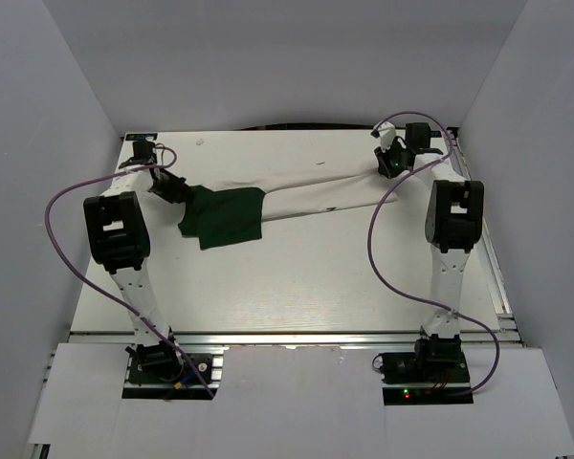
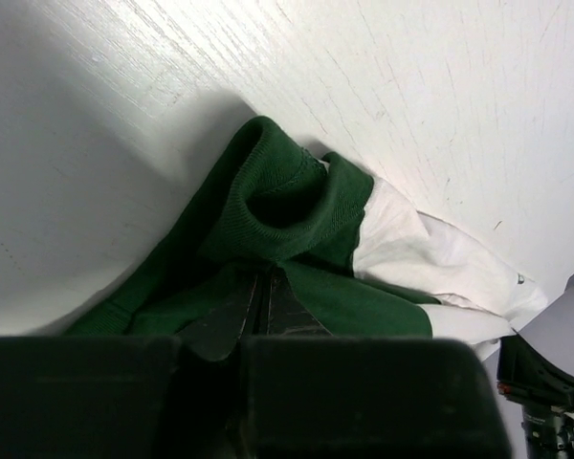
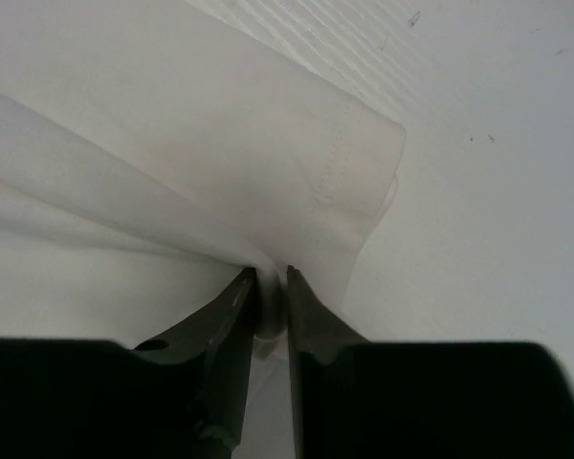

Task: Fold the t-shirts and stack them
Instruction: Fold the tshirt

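A t-shirt with a green top part (image 1: 225, 216) and a white body (image 1: 316, 196) lies stretched across the far half of the table. My left gripper (image 1: 169, 187) is shut on the green collar end (image 2: 287, 206) at the far left. My right gripper (image 1: 392, 161) is shut on the white hem (image 3: 297, 143) at the far right. In the left wrist view the closed fingers (image 2: 231, 316) pinch green cloth (image 2: 364, 301), with white cloth (image 2: 430, 258) beyond. In the right wrist view the fingers (image 3: 306, 316) clamp a fold of white fabric.
The white table (image 1: 297, 277) is boxed in by white walls on the left, back and right. Purple cables (image 1: 383, 249) loop off both arms. An aluminium rail (image 1: 297, 335) runs along the near edge.
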`<action>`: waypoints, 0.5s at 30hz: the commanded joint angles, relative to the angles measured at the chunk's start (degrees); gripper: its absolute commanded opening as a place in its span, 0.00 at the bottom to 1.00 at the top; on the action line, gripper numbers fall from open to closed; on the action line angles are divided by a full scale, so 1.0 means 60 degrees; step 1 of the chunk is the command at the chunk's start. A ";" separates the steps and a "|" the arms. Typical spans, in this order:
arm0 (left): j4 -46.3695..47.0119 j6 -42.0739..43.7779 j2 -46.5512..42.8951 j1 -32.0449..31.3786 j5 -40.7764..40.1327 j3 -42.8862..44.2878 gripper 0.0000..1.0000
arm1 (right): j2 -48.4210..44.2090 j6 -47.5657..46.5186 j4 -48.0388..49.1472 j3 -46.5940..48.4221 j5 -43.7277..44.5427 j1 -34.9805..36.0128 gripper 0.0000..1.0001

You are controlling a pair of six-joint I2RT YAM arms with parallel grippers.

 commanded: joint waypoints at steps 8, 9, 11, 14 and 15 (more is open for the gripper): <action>0.0278 -0.0013 -0.0725 0.0435 -0.0524 0.0811 0.56 | -0.0865 0.0077 0.0450 -0.0156 0.0820 -0.0268 0.47; 0.0279 0.0016 -0.0885 0.0507 -0.0509 0.0913 0.57 | -0.0969 0.0193 0.0465 -0.0170 0.0660 -0.0283 0.49; 0.0366 0.0192 -0.1106 0.0581 -0.0494 0.0943 0.58 | -0.1291 0.0297 0.0465 -0.0170 0.0454 -0.0312 0.52; 0.0556 0.0572 -0.1560 0.0713 -0.0407 0.0797 0.63 | -0.1803 0.0385 0.0465 -0.0317 -0.0014 -0.0313 0.54; 0.0600 0.0689 -0.1793 0.0742 -0.0305 0.0739 0.64 | -0.1935 0.0400 0.0436 -0.0447 -0.0335 -0.0313 0.54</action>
